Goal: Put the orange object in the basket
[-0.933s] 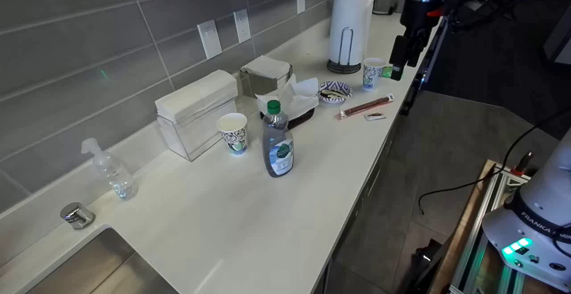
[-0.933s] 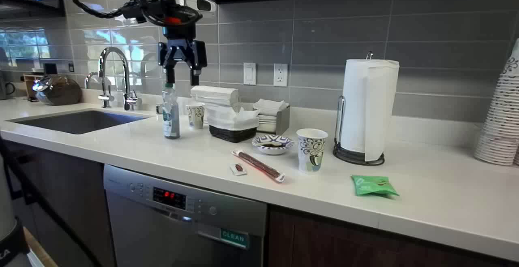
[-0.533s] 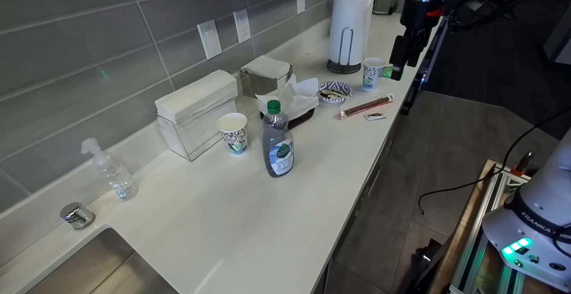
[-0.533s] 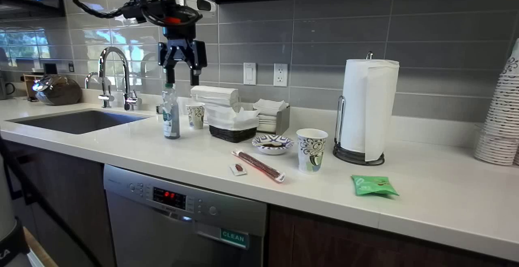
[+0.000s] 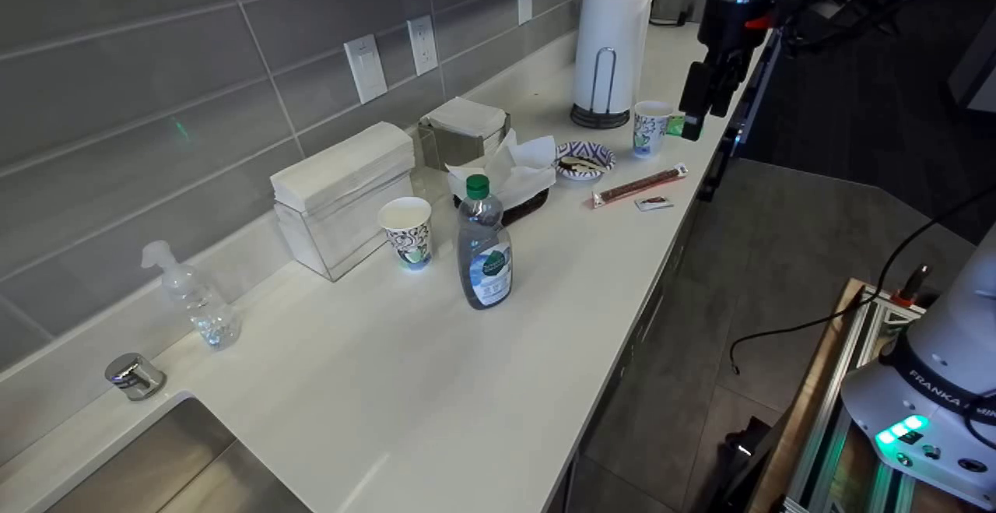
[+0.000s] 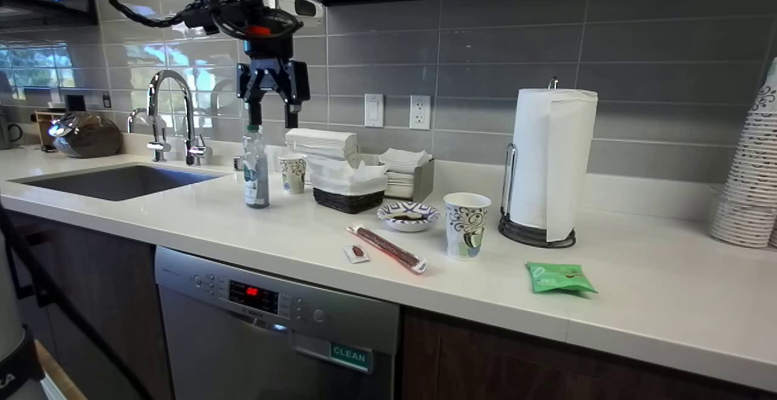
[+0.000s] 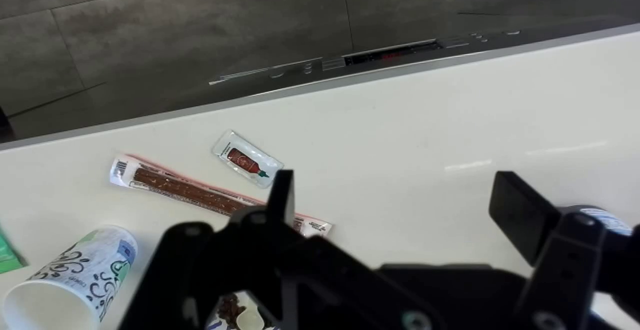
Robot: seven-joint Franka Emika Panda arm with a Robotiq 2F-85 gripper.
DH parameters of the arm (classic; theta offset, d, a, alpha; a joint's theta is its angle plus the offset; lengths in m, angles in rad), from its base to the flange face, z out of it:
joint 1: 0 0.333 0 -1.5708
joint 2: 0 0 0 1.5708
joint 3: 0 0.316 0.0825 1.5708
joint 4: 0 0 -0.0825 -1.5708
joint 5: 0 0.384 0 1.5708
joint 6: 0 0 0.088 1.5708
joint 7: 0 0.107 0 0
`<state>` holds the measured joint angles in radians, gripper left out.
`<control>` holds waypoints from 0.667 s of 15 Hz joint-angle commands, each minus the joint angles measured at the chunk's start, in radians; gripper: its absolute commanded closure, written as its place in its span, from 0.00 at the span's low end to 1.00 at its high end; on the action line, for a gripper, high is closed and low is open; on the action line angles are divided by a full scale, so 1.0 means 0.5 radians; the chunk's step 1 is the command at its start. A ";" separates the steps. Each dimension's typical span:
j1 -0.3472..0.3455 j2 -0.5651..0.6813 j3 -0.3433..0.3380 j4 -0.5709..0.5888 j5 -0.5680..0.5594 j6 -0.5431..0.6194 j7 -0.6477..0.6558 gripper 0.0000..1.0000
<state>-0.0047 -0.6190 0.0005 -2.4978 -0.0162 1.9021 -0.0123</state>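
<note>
The orange object is a thin orange-red stick in a clear wrapper. It lies flat on the counter and also shows in an exterior view and in the wrist view. The basket is low, black and lined with white paper; its dark side shows behind the soap bottle in an exterior view. It is not seen in the wrist view. My gripper is open and empty, high above the counter. In the wrist view my gripper has one finger covering part of the stick's wrapper end.
A sauce packet lies beside the stick. A patterned bowl, a paper cup and a green packet stand near it. The soap bottle, another cup and napkin holders are around the basket.
</note>
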 commanded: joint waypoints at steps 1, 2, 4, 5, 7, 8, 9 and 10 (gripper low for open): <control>0.003 0.001 -0.002 0.004 -0.001 -0.005 0.002 0.00; 0.003 0.001 -0.002 0.004 -0.001 -0.005 0.002 0.00; 0.041 0.051 -0.036 0.012 0.007 0.018 -0.132 0.00; 0.056 0.085 -0.049 0.022 0.004 0.016 -0.204 0.00; 0.057 0.160 -0.072 0.036 -0.020 0.034 -0.303 0.00; 0.066 0.193 -0.099 0.044 -0.005 0.024 -0.369 0.00; 0.074 0.225 -0.126 0.043 -0.013 0.055 -0.471 0.00; 0.076 0.265 -0.150 0.047 -0.020 0.101 -0.557 0.00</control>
<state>0.0143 -0.5576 -0.0305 -2.4926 -0.0182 1.9078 -0.1774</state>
